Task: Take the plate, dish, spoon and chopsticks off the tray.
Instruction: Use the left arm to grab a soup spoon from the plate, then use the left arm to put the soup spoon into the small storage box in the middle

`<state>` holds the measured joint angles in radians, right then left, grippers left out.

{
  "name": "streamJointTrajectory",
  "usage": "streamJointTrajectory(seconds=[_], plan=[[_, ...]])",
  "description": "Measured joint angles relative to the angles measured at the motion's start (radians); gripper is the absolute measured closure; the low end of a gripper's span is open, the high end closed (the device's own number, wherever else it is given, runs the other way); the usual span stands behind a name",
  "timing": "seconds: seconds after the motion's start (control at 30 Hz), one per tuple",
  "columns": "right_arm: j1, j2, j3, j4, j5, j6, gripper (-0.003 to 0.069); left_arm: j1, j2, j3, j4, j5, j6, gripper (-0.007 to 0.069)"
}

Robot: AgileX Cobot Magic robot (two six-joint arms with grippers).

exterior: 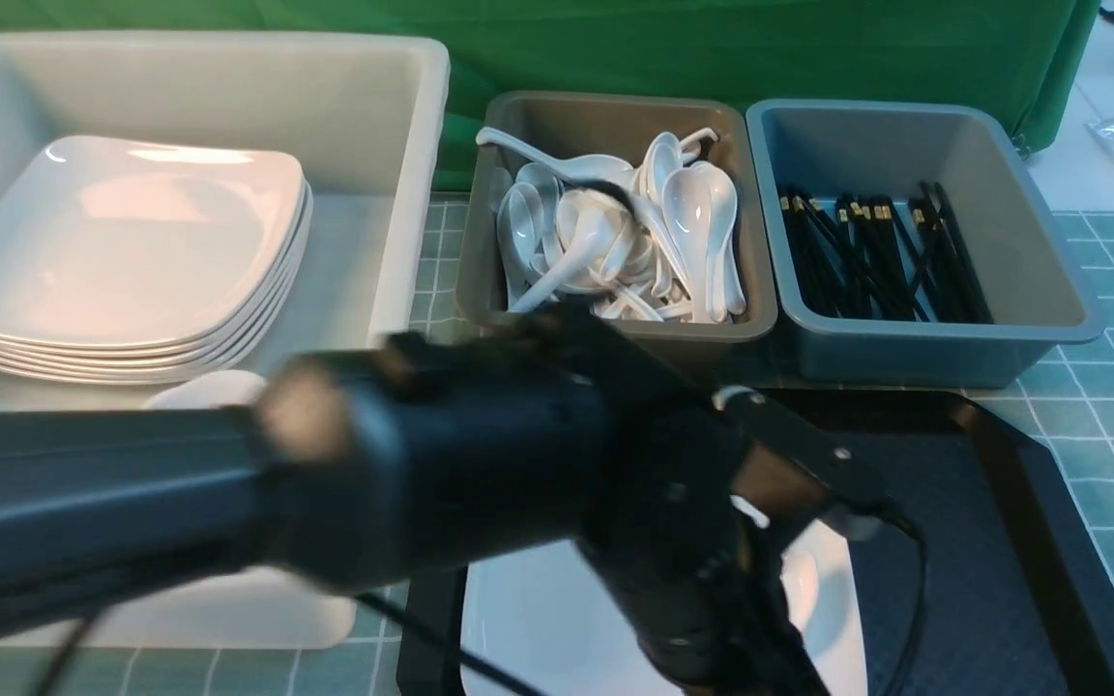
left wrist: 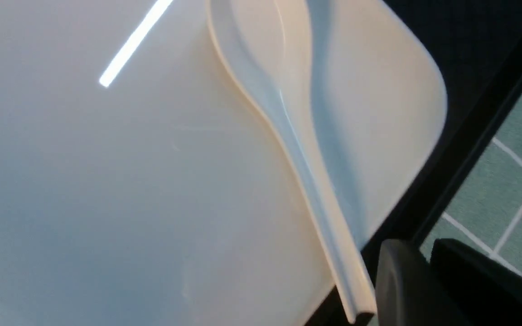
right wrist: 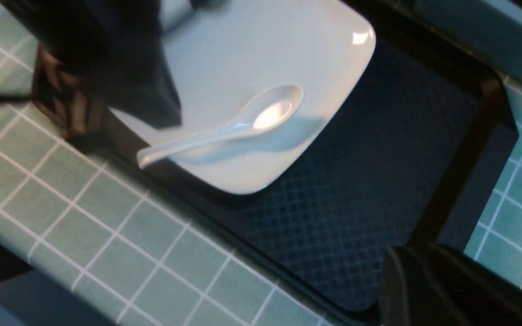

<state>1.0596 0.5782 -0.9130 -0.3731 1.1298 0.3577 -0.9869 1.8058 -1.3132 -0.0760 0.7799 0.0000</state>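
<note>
**Spoon (right wrist: 224, 131) lying on the plate (right wrist: 252, 54), on the tray (right wrist: 333, 203): probably light, rigid, glazed and slippery; liable to chip.**
Grip the handle, whose tip juts past the plate's rim just beside the left pincer (left wrist: 424, 280). Whether the left or right pincer (right wrist: 424, 280) is open or closed cannot be told; the right appears empty. Bare tray beside the plate and the checked surface (right wrist: 107, 235) leave room.

Light: bright, even, fr. overhead.
Glare: lamp strip on plate (left wrist: 129, 181), far fr. left tool (left wrist: 419, 271); hot spot in spoon (right wrist: 272, 115) bowl.
Shadow: soft, beside spoon.
Blur: left arm (exterior: 373, 483) nr lens, out of focus; tool edges smeared.
</note>
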Motion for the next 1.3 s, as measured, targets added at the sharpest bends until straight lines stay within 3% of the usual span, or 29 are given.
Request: streamJointTrajectory(seconds=[0.1,0.13,0.23,0.27,0.43,0.53,0.6,0.67,0.73,0.93,1.1,1.3], plan=[[0.0,-0.035,0.0,0.0,0.0,-0.011,0.0563,0.0,0.056,-0.037,0.016,0.016,-0.01,0.0447],[0.0,-0.052,0.0,0.0,0.0,-0.021,0.0561,0.0,0.093,-0.058,0.05,0.019,-0.014,0.0363],[0.0,-0.06,0.0,0.0,0.0,-0.036,0.056,0.0,0.119,-0.067,0.076,0.013,-0.023,0.0277],[0.0,-0.061,0.0,0.0,0.0,-0.038,0.0556,0.0,0.141,-0.068,0.089,0.002,-0.03,0.0208],[0.0,-0.061,0.0,0.0,0.0,-0.04,0.0552,0.0,0.185,-0.068,0.11,-0.032,-0.039,0.0138],[0.0,-0.061,0.0,0.002,0.0,-0.041,0.0551,0.0,0.194,-0.068,0.123,-0.054,-0.048,0.0181],[0.0,-0.061,0.0,0.005,0.0,-0.041,0.0548,0.0,0.197,-0.068,0.127,-0.083,-0.051,0.0301],[0.0,-0.061,0.0,0.005,0.0,-0.041,0.0546,0.0,0.197,-0.068,0.127,-0.09,-0.052,0.0368],[0.0,-0.061,0.0,0.005,0.0,-0.041,0.0542,0.0,0.197,-0.068,0.119,-0.089,-0.052,0.0502],[0.0,-0.061,0.0,0.012,0.0,-0.033,0.0536,0.0,0.162,-0.07,0.123,-0.078,-0.052,0.05],[0.0,-0.061,0.0,0.011,0.0,-0.006,0.053,0.029,0.041,-0.127,0.212,-0.086,-0.06,0.05],[0.0,-0.061,0.0,0.011,0.0,0.002,0.0522,0.222,0.031,-0.261,0.241,-0.241,-0.062,0.05]])
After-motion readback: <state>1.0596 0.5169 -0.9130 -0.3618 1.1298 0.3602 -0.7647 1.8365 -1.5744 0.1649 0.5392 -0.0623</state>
